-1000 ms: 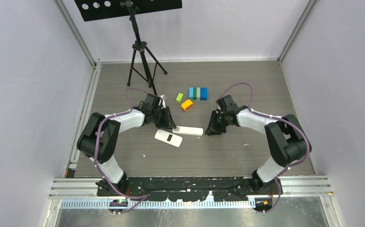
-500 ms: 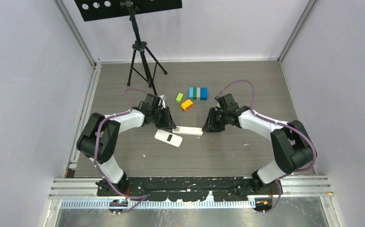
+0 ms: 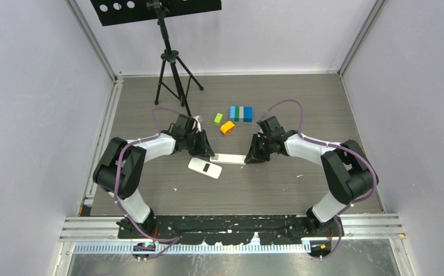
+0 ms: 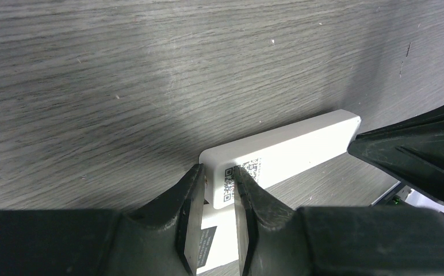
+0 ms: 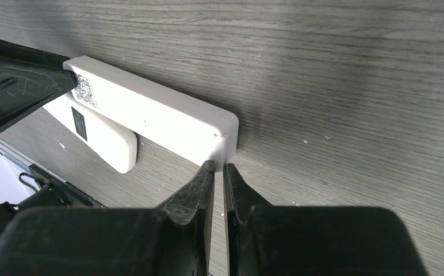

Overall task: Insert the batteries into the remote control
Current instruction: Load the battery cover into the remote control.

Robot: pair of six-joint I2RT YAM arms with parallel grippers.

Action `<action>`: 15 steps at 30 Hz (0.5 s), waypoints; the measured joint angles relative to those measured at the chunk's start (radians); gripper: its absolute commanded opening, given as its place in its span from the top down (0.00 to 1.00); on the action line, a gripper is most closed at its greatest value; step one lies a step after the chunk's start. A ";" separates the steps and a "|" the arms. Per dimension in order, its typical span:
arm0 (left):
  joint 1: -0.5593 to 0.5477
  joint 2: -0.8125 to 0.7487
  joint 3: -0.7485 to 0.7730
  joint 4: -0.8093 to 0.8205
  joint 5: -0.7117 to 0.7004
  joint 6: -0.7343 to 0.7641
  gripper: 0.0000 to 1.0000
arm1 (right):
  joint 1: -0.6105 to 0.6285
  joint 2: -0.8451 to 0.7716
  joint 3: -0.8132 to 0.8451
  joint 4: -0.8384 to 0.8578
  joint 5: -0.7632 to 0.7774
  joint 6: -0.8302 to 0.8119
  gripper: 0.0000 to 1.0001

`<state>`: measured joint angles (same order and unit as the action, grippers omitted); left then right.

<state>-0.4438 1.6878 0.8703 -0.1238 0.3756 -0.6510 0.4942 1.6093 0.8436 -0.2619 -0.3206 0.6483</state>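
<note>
A long white remote lies on the grey table between my two grippers. It shows with a QR label in the left wrist view and in the right wrist view. My left gripper is shut on the remote's left end. My right gripper is shut and empty, its tips touching the remote's right end. A second, shorter white remote with a black label lies just in front, partly under the first. No batteries are in view.
A bright green block, an orange block and a blue and green block stack lie behind the remotes. A black tripod stands at the back left. Walls close in both sides.
My right gripper has moved left from a little to the right of the remote up to its right end. The left gripper has stayed on the left end.
</note>
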 measured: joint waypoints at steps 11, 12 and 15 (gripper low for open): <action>0.000 -0.002 0.000 0.003 0.007 0.000 0.75 | 0.002 0.013 0.007 0.000 0.003 0.005 0.92; 0.000 -0.002 0.000 0.004 0.008 0.000 0.75 | 0.002 0.016 0.010 -0.003 0.002 0.005 0.93; 0.002 -0.002 -0.006 0.014 0.011 -0.002 0.75 | 0.003 0.024 0.021 -0.016 0.000 0.006 0.93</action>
<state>-0.4419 1.6859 0.8642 -0.1101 0.3870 -0.6529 0.4969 1.6333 0.8646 -0.2775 -0.3206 0.6540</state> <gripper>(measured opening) 0.258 0.079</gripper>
